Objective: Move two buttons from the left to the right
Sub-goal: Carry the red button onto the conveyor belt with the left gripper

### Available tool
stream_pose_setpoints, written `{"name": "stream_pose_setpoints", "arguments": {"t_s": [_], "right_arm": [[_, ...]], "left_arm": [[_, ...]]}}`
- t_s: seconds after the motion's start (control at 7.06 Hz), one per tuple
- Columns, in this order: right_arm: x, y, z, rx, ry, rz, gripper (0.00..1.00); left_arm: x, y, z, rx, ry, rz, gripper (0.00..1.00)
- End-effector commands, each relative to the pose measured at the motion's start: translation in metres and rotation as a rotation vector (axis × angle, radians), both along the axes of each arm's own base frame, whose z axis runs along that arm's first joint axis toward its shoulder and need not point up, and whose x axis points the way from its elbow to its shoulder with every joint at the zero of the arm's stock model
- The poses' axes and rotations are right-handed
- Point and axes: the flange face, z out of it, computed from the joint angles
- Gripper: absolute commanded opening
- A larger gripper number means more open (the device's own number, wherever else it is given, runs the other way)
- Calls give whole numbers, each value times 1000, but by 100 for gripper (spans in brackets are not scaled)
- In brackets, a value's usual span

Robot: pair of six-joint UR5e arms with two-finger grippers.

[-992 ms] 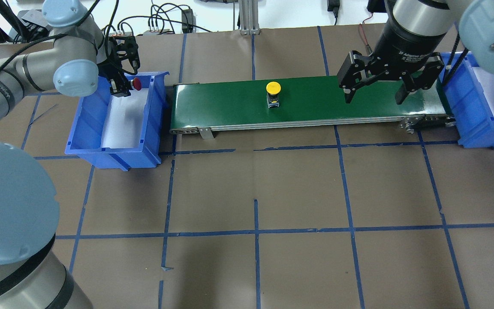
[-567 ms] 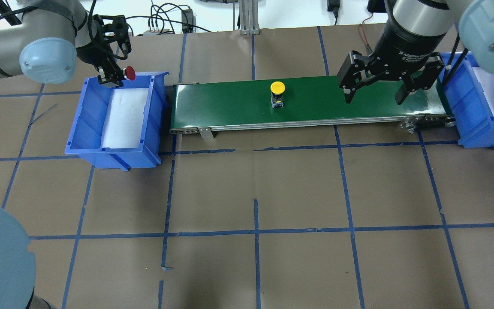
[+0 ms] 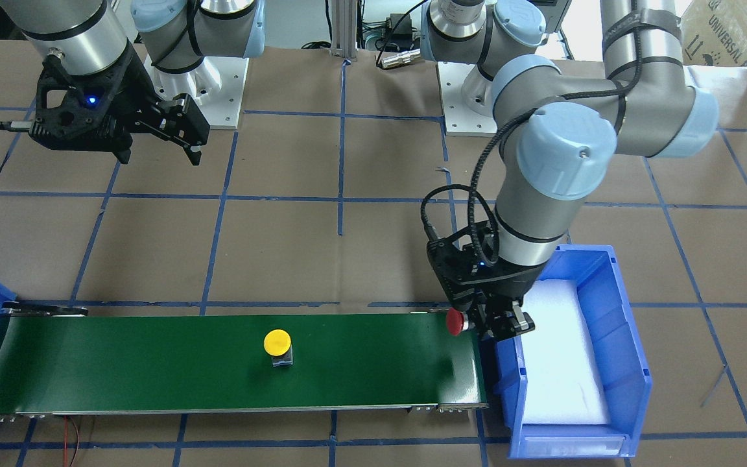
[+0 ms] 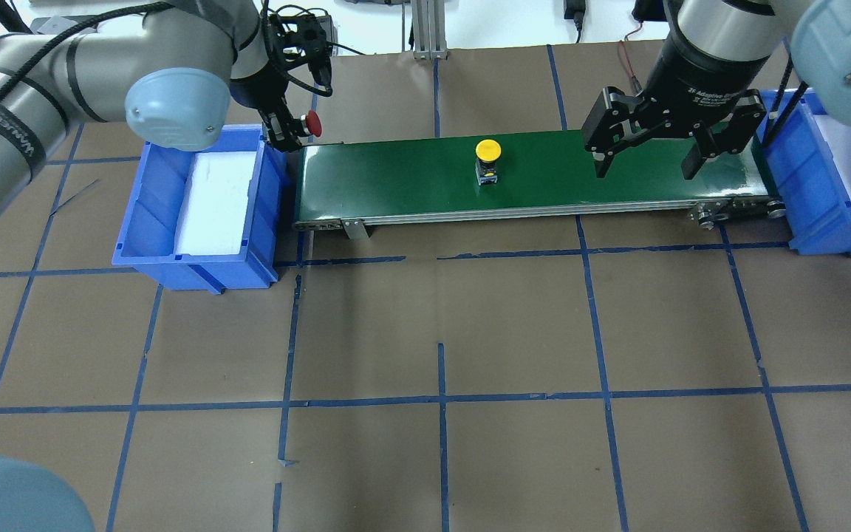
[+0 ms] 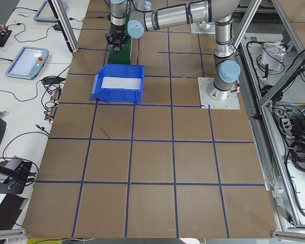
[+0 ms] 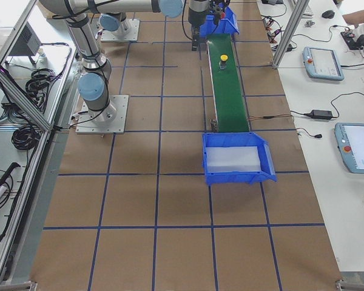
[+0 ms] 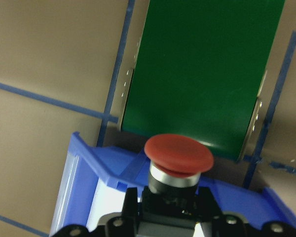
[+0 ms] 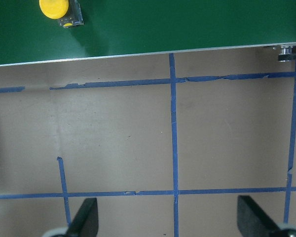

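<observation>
Sideways, left end effector (image 4: 289, 137) grips the red button (image 4: 312, 123) by its black body; right end effector (image 4: 647, 170) gapes.

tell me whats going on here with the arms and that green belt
The left gripper is shut on the red button, holding it where the left blue bin meets the start of the green conveyor belt, not yet set down. The yellow button stands near the belt's middle. The right gripper hangs open near the belt's other end, beside the right blue bin.

The table (image 4: 514, 325) carries a green conveyor (image 4: 396, 177), left bin (image 4: 145, 199) and right bin (image 4: 810, 199).
</observation>
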Motion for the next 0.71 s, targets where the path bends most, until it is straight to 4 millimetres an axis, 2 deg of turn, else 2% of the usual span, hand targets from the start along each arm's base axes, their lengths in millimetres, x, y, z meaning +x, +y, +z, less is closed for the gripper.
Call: {"name": "stream_pose_setpoints", "arguments": {"t_s": [0.0,0.14,0.42,0.57], "right_arm": [[-2,-1,0,-1,-1,0,100],[-1,0,0,1,-1,0,100],[-4,-1,0,2,2,-3,100],[-4,-2,-1,1,0,-3,100]], "left_arm": [[-35,3,-23,26,49,285,27],[-38,-2,-39,33,86,531,27],[-37,-14,-54,27,166,995,26],[-37,-19,-76,51,172,1129,26]]}}
